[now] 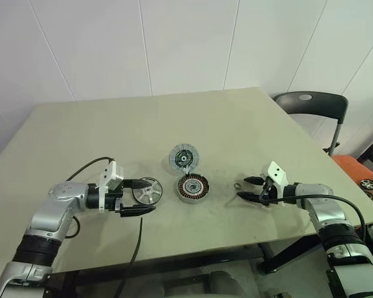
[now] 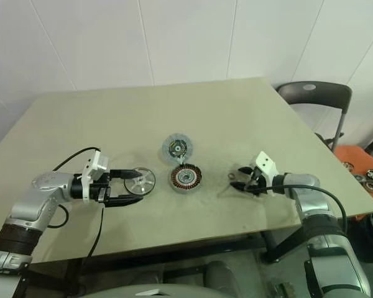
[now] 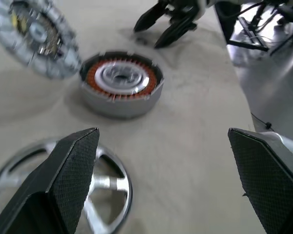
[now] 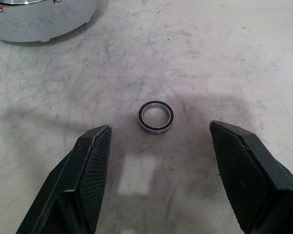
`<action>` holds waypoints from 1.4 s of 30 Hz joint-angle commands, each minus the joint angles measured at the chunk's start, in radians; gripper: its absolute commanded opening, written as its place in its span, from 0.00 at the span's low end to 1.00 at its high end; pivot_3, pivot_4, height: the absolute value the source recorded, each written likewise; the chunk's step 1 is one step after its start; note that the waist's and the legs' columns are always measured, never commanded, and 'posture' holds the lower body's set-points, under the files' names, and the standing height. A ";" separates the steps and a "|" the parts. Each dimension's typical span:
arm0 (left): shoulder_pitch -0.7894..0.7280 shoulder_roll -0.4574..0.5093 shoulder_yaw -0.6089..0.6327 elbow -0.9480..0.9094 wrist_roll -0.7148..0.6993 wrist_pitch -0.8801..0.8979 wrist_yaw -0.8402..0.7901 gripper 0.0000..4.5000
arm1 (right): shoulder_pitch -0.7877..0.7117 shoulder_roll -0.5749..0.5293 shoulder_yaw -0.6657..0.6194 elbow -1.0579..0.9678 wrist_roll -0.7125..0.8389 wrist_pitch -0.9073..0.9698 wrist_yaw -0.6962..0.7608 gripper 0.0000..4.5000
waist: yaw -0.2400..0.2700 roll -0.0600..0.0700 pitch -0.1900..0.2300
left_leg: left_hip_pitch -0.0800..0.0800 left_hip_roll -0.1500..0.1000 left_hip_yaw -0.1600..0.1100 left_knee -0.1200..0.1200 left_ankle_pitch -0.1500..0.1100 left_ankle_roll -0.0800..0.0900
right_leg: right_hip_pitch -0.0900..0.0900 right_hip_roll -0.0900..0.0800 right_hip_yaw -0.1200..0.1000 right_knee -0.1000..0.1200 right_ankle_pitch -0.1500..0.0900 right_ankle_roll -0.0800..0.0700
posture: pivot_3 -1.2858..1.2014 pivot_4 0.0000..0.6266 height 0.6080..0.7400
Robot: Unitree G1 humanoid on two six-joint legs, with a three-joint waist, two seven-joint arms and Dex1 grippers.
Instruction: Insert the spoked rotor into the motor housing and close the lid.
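On the beige worktop (image 1: 112,136), the three motor parts sit close together near the middle of the head views. The motor housing (image 1: 193,187) lies flat at centre, its copper-brown windings ringing a silvery core. The lid (image 1: 184,158) lies just above it in the frame, almost touching its rim, with the green-and-black centre facing up. The spoked rotor (image 1: 148,190) lies flat just left of the housing, apart from it. The left tool (image 1: 140,197) reaches in from the lower left with its fingers spread wide, one on either side of the rotor's near edge; in the left wrist view one finger (image 3: 68,175) overlaps the rotor (image 3: 100,183), and whether it touches it cannot be told. Nothing is pinched. The right tool (image 1: 247,187) sits right of centre, its two black fingers spread apart and empty, pointing toward the housing. A small dark-rimmed ring (image 4: 156,116) lies on the worktop just ahead of those fingertips, between them and the housing.
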State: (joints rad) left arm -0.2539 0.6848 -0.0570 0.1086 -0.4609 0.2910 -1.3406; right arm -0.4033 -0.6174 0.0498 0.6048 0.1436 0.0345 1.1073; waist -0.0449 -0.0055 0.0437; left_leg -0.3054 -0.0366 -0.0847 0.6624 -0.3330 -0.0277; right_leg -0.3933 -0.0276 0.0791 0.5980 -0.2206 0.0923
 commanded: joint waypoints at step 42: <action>0.042 -0.046 0.050 -0.051 -0.026 0.016 0.045 1.00 | -0.153 0.029 -0.030 0.390 -0.054 -0.342 0.014 0.74 | -0.002 -0.001 -0.001 | 0.003 0.001 0.000 0.001 0.000 0.000 | 0.004 0.000 0.003 0.001 0.000 0.000 | 0.52 0.00 1.00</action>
State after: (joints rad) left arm -0.2026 0.6401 -0.0224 0.0913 -0.4752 0.3149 -1.3000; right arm -0.5382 -0.5815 0.0330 0.9804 0.1021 -0.3050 1.1465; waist -0.0466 -0.0065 0.0432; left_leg -0.3028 -0.0358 -0.0851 0.6637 -0.3329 -0.0275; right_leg -0.3893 -0.0277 0.0817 0.5988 -0.2206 0.0922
